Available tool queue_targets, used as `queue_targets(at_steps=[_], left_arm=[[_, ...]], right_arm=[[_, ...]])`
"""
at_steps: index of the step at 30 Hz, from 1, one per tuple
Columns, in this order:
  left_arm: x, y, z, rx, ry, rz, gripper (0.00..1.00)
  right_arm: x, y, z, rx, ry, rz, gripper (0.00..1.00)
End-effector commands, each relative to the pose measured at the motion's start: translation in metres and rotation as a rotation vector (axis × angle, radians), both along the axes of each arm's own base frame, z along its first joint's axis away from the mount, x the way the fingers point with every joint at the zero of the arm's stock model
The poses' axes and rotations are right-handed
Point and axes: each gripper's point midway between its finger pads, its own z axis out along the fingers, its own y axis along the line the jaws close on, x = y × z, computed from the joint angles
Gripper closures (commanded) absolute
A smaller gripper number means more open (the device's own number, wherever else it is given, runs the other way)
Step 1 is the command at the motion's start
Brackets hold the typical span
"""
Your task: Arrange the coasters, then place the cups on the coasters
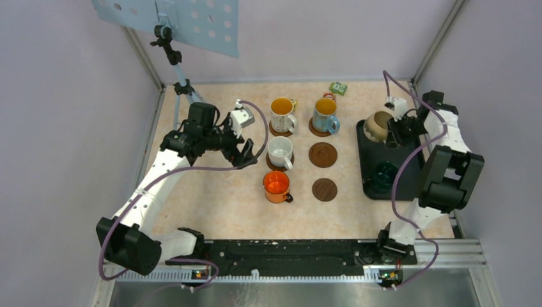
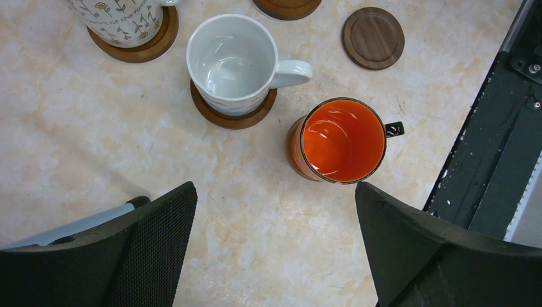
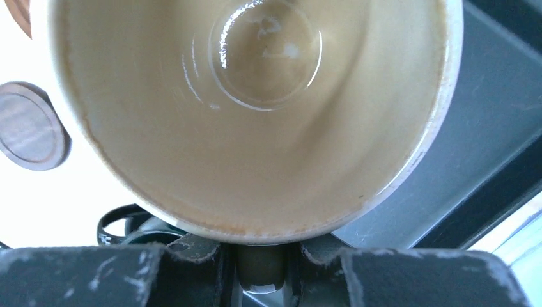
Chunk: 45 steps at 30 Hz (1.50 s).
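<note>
Arms work at opposite sides of a pale marbled surface [image 1: 217,204]. The left arm [image 1: 160,185] reaches forward and inward with its elbow bent. The left jaws stand wide apart and hold nothing, hanging above bare surface just left of the plain white mug [image 1: 280,151] and the orange mug [image 1: 277,185]. The right arm [image 1: 447,160] folds over a black tray [image 1: 371,157] at the right. The right jaws are clamped on the beige mug [image 1: 377,125] at its handle side. The mug is tipped, with its mouth facing up and to the right.

In the right wrist view the beige mug fills almost the whole picture, so whether it touches the tray cannot be told. The dark green mug [image 1: 385,176] stands on the near part of the tray, partly crossed by a cable. No coaster lies under the orange mug.

The white patterned mug [image 1: 281,115], farthest in the left column, sits on a coaster, as does the white mug behind the orange one. In the right column the light blue mug [image 1: 326,115] sits on a coaster. Two bare coasters [image 1: 323,154] [image 1: 325,189] lie nearer. A small green packet [image 1: 338,88] lies by the far edge.
</note>
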Motion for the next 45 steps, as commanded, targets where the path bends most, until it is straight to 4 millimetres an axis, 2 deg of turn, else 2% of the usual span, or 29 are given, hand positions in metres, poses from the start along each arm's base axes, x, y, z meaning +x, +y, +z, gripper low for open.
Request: queue_targets(at_steps=[1,6,11,15,20,25,31,45], left_arm=[[0.002,-0.003,0.019,-0.038,-0.055,0.000,0.01],[0.001,-0.002,0.021,-0.040,-0.062,0.003,0.01],[0.001,-0.002,0.021,-0.041,-0.064,0.002,0.01],[0.000,-0.003,0.021,-0.044,-0.061,0.001,0.01],[-0.001,-0.003,0.022,-0.050,-0.062,0.001,0.01],[-0.002,-0.002,0.023,-0.049,-0.067,0.005,0.01],[-0.002,-0.002,0.021,-0.048,-0.065,0.005,0.01],[-0.001,-0.002,0.019,-0.046,-0.061,0.006,0.01]], right_arm=[[0.028,0.043,0.079,0.039,-0.216,0.034,1.00],[0.014,0.084,0.100,0.026,-0.225,0.088,1.00],[-0.012,0.132,0.105,0.049,-0.209,0.168,1.00],[-0.030,0.162,0.099,0.051,-0.180,0.197,1.00],[-0.036,0.191,0.076,0.023,-0.168,0.208,1.00],[-0.029,0.201,0.051,-0.003,-0.166,0.155,1.00],[-0.023,0.201,0.027,-0.042,-0.171,0.125,1.00],[-0.015,0.197,-0.011,-0.101,-0.156,0.102,1.00]])
